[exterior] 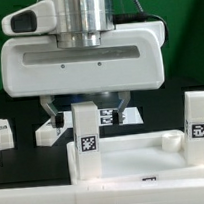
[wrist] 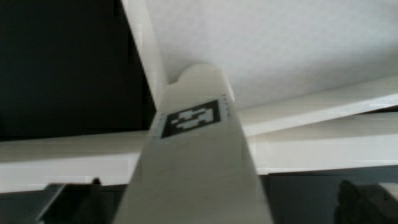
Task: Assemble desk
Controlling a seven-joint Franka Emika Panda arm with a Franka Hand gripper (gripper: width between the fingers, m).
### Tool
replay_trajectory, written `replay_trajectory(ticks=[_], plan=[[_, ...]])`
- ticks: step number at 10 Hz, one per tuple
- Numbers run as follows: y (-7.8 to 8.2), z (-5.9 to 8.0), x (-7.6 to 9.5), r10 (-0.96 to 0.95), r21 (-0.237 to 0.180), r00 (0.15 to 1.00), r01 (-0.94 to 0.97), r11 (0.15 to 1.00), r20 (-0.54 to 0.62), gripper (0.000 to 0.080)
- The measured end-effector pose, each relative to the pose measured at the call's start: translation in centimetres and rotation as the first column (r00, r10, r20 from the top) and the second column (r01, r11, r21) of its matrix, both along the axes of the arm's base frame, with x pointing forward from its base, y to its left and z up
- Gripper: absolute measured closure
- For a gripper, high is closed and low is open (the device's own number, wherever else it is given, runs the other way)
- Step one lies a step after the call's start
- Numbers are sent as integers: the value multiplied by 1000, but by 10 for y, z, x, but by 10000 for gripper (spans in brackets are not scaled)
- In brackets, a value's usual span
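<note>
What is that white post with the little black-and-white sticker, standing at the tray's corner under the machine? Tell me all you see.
It is a desk leg: a white square post, smooth and plastic-looking, with one small black-and-white tag on its facing side. It stands upright at the tabletop's corner on the exterior view's left, its base meeting that corner. The open fingers stand on either side of it, not touching. Whether it is fastened cannot be told.

Exterior view low, near, facing arm (exterior: 81, 57); wrist view close on leg (wrist: 192, 150)
</note>
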State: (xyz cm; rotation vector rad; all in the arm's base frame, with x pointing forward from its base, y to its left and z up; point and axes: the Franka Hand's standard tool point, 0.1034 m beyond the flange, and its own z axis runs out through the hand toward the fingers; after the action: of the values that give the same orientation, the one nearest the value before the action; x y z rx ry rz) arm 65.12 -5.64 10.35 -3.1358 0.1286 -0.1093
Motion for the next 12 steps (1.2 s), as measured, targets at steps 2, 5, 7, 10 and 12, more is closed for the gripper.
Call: replay_trajectory(ticks=[2, 5, 7, 10, 12], plan=[[-3, 0, 0, 126, -14, 992, -126, 992, -3, 151], [-5, 0, -1, 234, -22, 972, -234, 972, -6, 272], [-5, 0, -1, 233, -22, 972, -234, 972, -5, 512], [-5, 0, -1, 196, -19, 981, -196, 980, -4, 511], [-7, 0, -2, 56, 1, 998, -56, 998, -4, 511]])
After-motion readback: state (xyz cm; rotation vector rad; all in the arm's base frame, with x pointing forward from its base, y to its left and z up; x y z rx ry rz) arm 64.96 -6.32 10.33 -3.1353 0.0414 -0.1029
